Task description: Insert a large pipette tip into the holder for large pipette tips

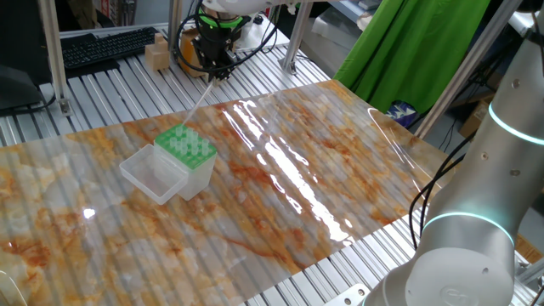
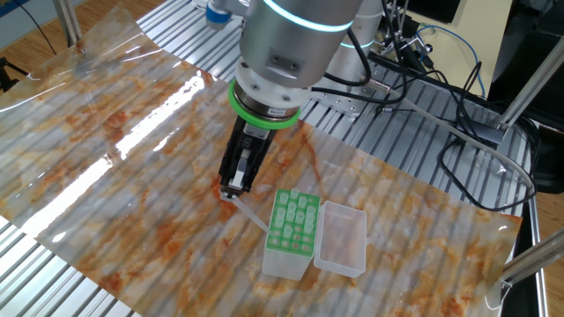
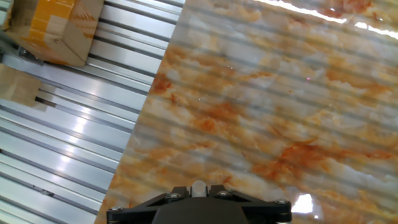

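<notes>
So the claw [image 2: 236, 188] is pinched nearly closed on the fat end of the large pipette tip [image 2: 249, 211], which hangs at a slant with its point reaching toward the green top plate of the holder for large pipette tips [image 2: 292, 231]. From the one fixed view the point looks to be right over the holes or just touching the plate, can't tell if it's actually seated in one. I'd say we're mid-insertion: next move needs the tip straightened up and lined with a single hole, then eased down before letting go, since at this angle it could skid across the plate. The holder sits on the marbled table [image 1: 280, 195], its clear lid [image 2: 342, 238] flipped open beside it with nothing in it. Other tips already fill most of the rack.
</notes>
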`<state>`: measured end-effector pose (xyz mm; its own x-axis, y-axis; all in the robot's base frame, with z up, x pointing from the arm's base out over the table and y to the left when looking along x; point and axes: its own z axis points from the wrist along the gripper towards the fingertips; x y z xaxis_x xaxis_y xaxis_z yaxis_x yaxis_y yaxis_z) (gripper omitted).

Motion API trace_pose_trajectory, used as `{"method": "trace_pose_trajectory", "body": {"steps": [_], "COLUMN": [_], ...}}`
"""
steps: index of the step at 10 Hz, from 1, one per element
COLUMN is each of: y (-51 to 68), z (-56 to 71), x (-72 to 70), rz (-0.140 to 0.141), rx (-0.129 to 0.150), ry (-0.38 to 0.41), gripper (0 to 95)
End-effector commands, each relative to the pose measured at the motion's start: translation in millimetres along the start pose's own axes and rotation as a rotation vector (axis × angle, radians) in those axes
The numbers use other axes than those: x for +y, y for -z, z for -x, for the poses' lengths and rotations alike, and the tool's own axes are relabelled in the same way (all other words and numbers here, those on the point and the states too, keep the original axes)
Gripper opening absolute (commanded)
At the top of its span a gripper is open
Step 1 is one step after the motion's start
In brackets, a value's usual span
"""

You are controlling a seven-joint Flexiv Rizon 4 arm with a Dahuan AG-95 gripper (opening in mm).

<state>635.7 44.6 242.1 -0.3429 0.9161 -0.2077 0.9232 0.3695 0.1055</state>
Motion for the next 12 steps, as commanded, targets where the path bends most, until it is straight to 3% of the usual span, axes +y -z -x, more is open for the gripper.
{"method": "trace_pose_trajectory", "body": {"steps": [1,9,12], "y": [1.4,1.8,5.0], "z": [-1.4,-0.3,-0.7], "x": [-1.3,-1.1,-3.2], "rz": [0.0,0.01,0.012], "rx": [-0.007,-0.046,-0.038], "ry": [0.002,0.01,0.003], "gripper": [0.0,0.0,0.0]}}
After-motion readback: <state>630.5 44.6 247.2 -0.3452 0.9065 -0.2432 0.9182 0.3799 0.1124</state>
